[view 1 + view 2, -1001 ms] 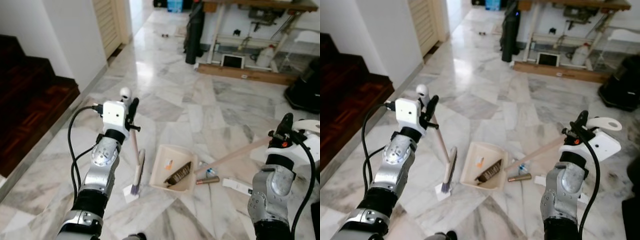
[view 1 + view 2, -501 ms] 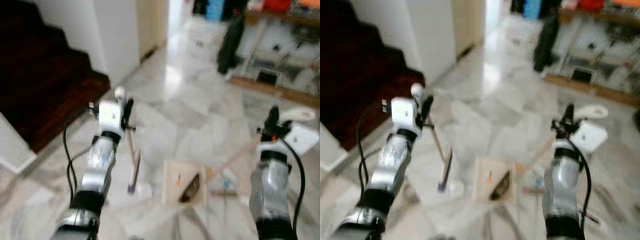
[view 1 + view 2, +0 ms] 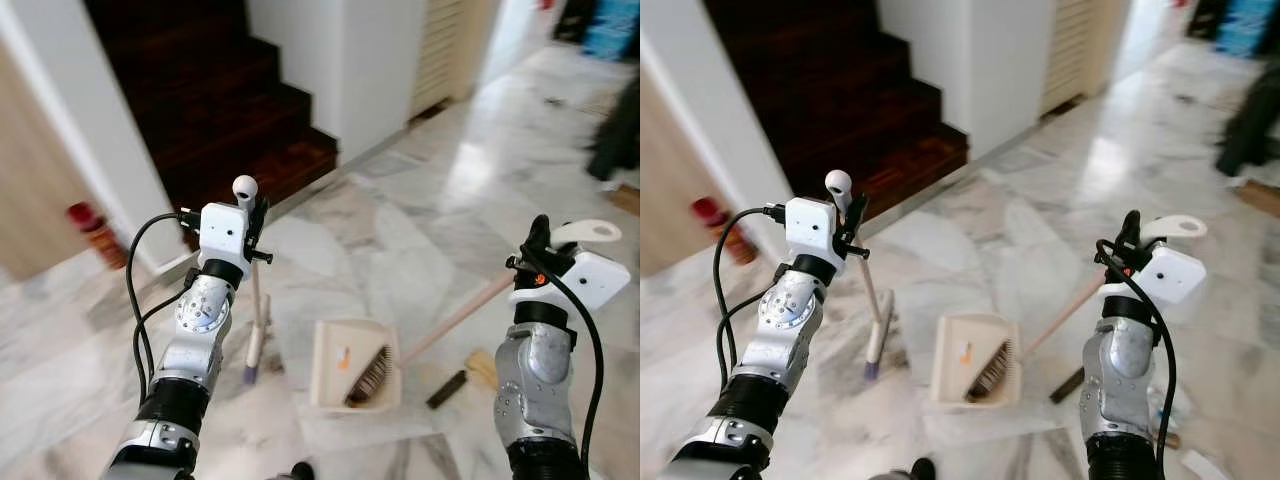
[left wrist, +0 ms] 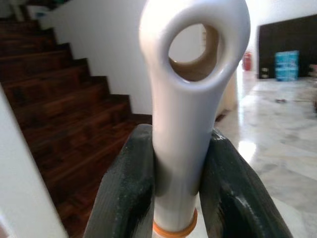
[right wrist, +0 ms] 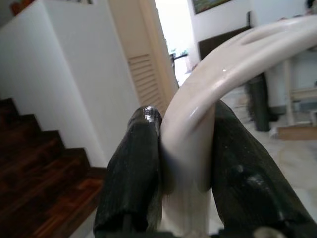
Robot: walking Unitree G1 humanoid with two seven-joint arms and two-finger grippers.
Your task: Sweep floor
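View swung left toward stairs point(image 3: 230, 110) since a second ago (robot turning, broom and dustpan moved along). Left claw point(image 3: 256, 217) clamped on broom point(image 3: 255, 330); right claw point(image 3: 536, 245) clamped on dustpan point(image 3: 352, 366) handle; dustpan on floor point(image 3: 400, 240), debris inside. Likely relocating to next patch.

Glossy veined marble floor point(image 3: 400, 240), dark polished wooden stairs point(image 3: 225, 95), smooth shiny white plastic broom handle point(image 4: 190, 124), matt cream plastic dustpan point(image 3: 345, 365), matt black rubbery end effector fingers point(image 4: 124, 193)
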